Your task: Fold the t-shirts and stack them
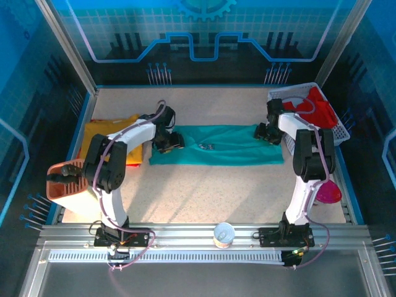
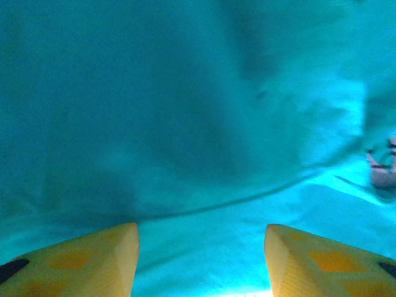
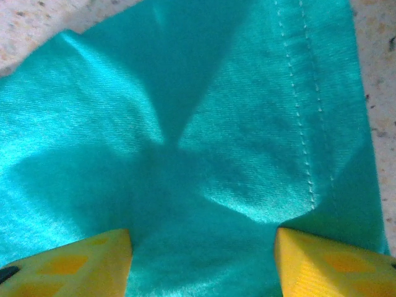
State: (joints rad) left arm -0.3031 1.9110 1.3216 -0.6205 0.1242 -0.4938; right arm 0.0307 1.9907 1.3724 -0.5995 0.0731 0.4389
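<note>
A teal-green t-shirt (image 1: 223, 148) lies as a long folded band across the middle of the table. My left gripper (image 1: 167, 142) sits low over its left end, and my right gripper (image 1: 267, 133) over its right end. In the left wrist view the yellow fingers stand apart around my left gripper (image 2: 201, 232), with teal cloth (image 2: 185, 111) flat between them. My right gripper (image 3: 203, 235) is also open over wrinkled teal cloth (image 3: 216, 124) near a stitched hem. A mustard-yellow t-shirt (image 1: 105, 133) lies at the far left. A red t-shirt (image 1: 318, 106) rests in the basket.
The white mesh basket (image 1: 340, 127) stands at the back right corner. An orange object (image 1: 65, 179) sits by the left arm, a pink one (image 1: 328, 193) by the right arm, and a small cup (image 1: 224, 235) on the front rail. Bare tabletop (image 1: 210, 192) lies in front of the teal shirt.
</note>
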